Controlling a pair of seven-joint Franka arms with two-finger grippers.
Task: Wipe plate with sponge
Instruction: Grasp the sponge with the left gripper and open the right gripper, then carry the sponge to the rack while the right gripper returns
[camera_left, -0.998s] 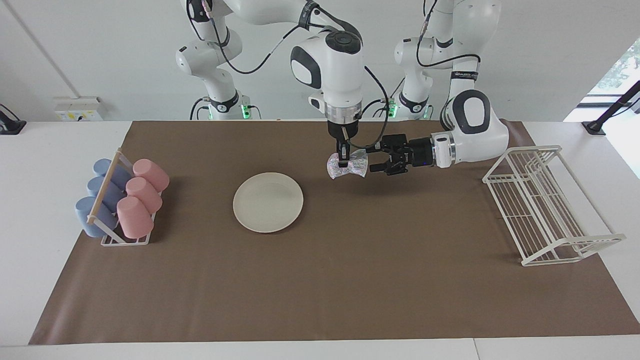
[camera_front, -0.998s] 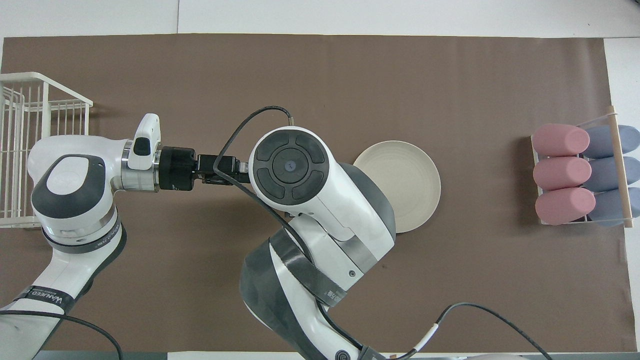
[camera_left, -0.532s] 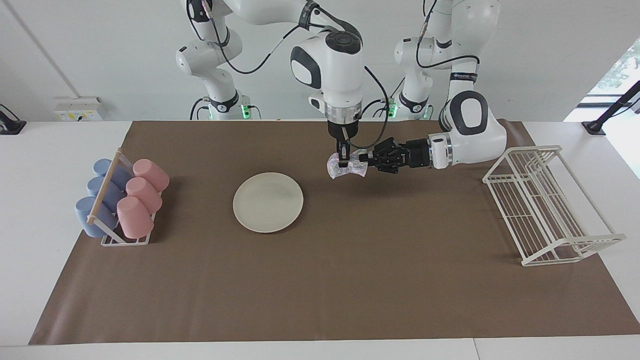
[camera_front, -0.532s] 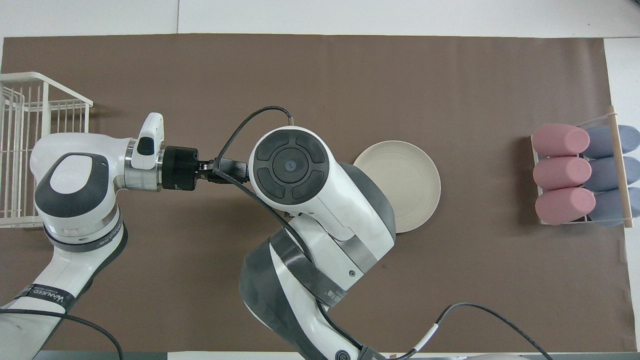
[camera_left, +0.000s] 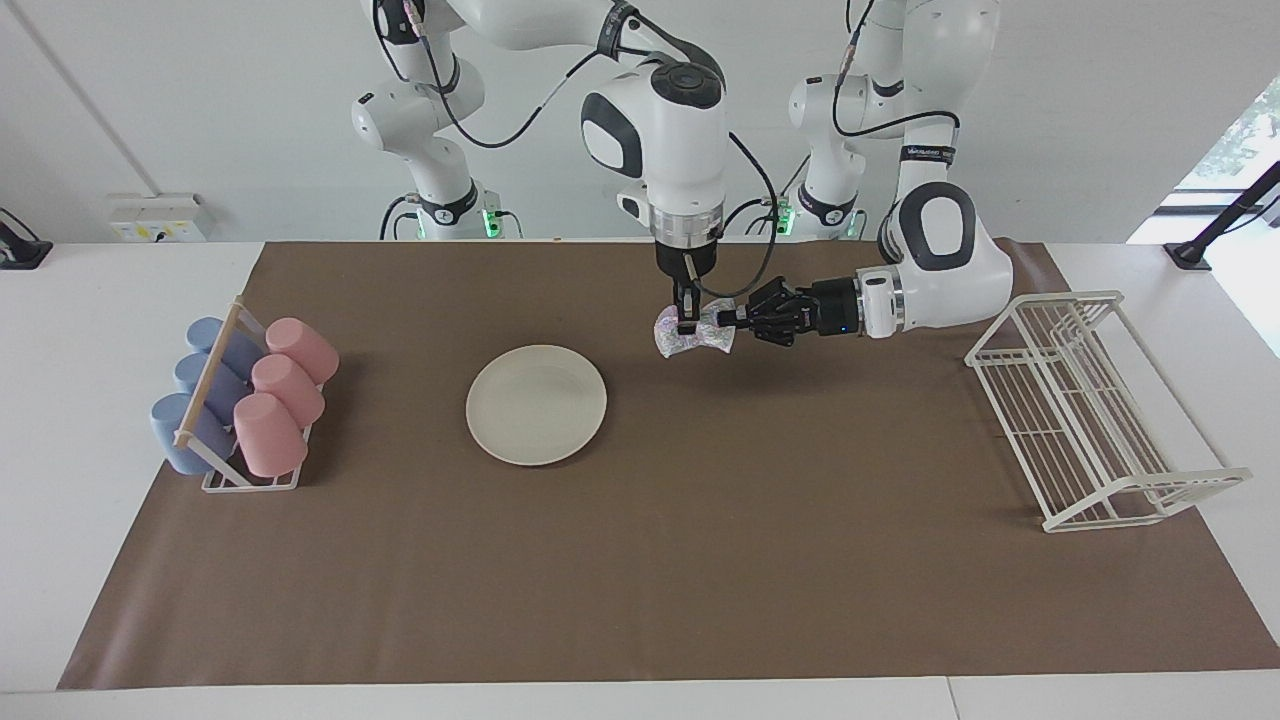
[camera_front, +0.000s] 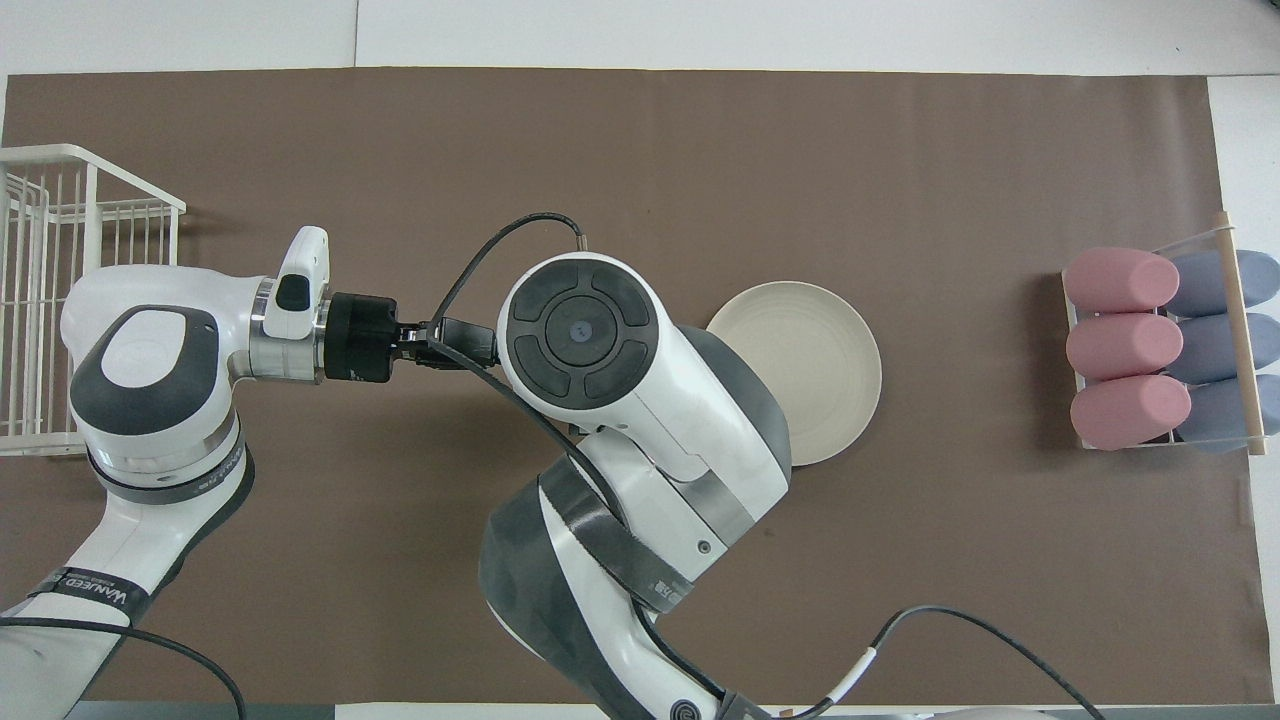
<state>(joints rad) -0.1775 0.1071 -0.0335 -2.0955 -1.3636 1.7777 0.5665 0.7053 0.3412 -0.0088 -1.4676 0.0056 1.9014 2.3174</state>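
Plate: round, cream-white, laid flat and bare on the brown mat. Sponge: small, silvery, speckled, crumpled; held in the air, well apart from the plate.

A robotics lab: two arms at a paper-covered table.

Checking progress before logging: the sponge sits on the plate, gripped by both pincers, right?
No. The facing view shows the sponge off the plate, over the brown mat toward the left arm's end; the right pincer and left pincer both grip it.
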